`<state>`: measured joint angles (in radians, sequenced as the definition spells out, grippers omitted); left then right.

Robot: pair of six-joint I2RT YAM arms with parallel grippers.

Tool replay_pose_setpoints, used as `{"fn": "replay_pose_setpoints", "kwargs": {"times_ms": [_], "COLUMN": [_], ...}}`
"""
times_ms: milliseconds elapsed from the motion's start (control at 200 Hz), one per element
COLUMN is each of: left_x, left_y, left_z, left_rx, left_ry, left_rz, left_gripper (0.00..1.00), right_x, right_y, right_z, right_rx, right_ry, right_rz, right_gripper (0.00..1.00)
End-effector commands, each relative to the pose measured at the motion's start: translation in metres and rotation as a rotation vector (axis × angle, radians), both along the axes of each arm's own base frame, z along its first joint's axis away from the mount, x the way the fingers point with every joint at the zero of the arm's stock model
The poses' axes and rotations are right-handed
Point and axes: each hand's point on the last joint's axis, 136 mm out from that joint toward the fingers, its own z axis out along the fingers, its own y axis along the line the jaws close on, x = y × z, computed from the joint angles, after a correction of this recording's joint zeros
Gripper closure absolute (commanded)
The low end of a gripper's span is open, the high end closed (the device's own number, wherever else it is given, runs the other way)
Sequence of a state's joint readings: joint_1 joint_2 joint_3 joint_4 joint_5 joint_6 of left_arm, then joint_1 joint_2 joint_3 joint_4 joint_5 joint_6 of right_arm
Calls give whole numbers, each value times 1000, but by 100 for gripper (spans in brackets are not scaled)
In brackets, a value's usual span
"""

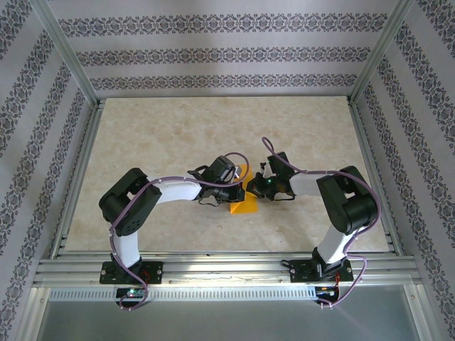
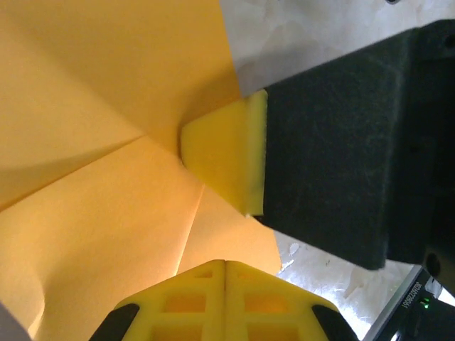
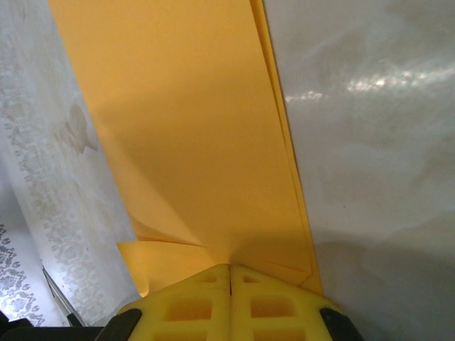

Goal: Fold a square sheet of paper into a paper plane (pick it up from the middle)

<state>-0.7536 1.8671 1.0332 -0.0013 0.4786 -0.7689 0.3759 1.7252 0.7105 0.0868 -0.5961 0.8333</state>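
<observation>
Jaws of left gripper (image 2: 225, 266) and right gripper (image 3: 229, 270) both clamp the thin, creased orange-yellow sheet of paper (image 1: 243, 206) at mid pale marbled table (image 1: 156, 142), probably steadying it from opposite sides for folding

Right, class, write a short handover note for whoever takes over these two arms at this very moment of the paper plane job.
Left gripper: shut on the orange paper.
Right gripper: shut on the same paper, facing the left one over the middle of the table.
Done: paper gripped; creases and layered edges show some folds made.
Left: no dart shape yet; finish the remaining folds.
</observation>
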Motion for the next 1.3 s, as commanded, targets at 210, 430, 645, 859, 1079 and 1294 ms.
{"fn": "replay_pose_setpoints", "kwargs": {"times_ms": [210,430,645,859,1079,1294], "left_x": [2,-18,-36,-53,-66,-55], "left_y": [-13,5,20,35,55,46], "left_z": [-16,-40,-42,-43,-43,-9], "left_rx": [-2,40,54,78,143,79], "left_ry": [26,82,113,134,130,41], "left_rz": [-12,0,0,-20,-36,-40], "left_gripper": [99,99,97,96,95,95], "right_x": [-20,-26,-30,-29,-28,-29], "right_y": [-16,-22,-25,-25,-25,-24], "right_z": [-33,-42,-50,-50,-48,-47], "right_rx": [-93,-125,-146,-147,-143,-140], "right_ry": [84,104,123,124,119,121], "right_rz": [-13,-7,6,10,9,11], "right_gripper": [100,100,100,100,100,100]}}
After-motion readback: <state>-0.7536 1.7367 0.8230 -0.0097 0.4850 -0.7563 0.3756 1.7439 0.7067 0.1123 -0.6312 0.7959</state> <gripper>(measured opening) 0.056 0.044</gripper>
